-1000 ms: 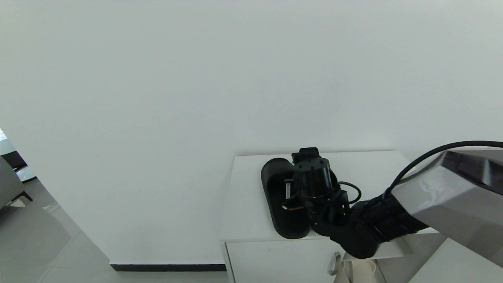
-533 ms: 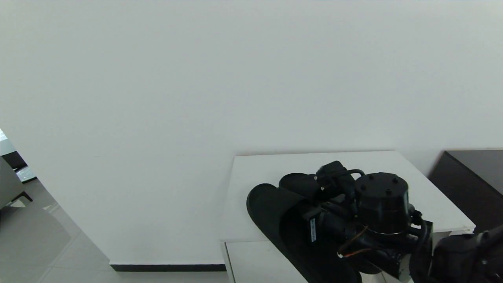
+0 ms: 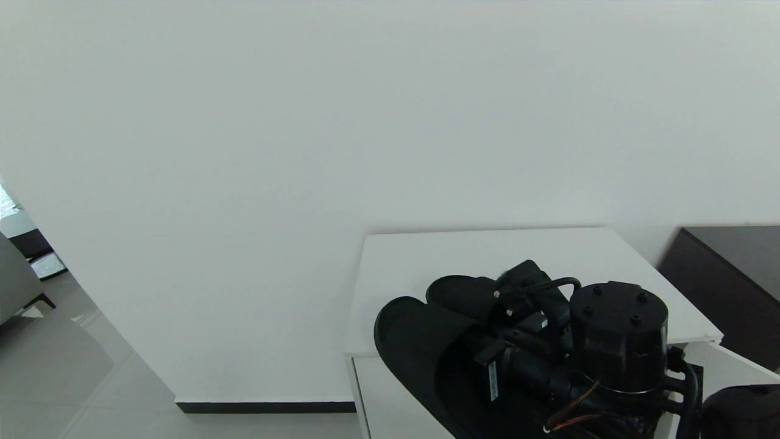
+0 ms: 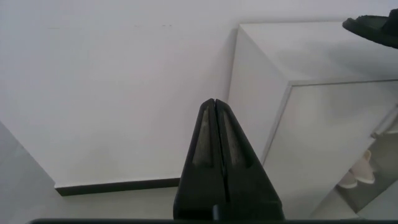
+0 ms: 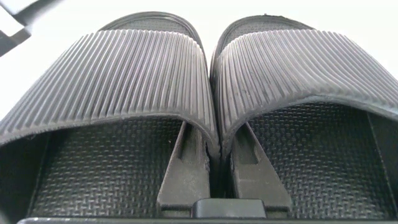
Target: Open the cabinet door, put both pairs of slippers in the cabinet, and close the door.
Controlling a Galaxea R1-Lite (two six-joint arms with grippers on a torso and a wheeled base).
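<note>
Two black slippers (image 5: 149, 81), right gripper (image 5: 214, 152) clamping them

— Any writing to read here?
— Only a small white sticker (image 3: 492, 383) on the right arm (image 3: 615, 341), just beside the black slippers (image 3: 426, 347); its print is too small to make out
— So nothing legible?
— Nothing

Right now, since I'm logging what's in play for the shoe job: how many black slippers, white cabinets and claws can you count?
black slippers: 2, both pinched by their straps in the right claw
white cabinet: 1
claws: 2, the right claw and the left claw, which is shut on nothing
Total: 5
</note>
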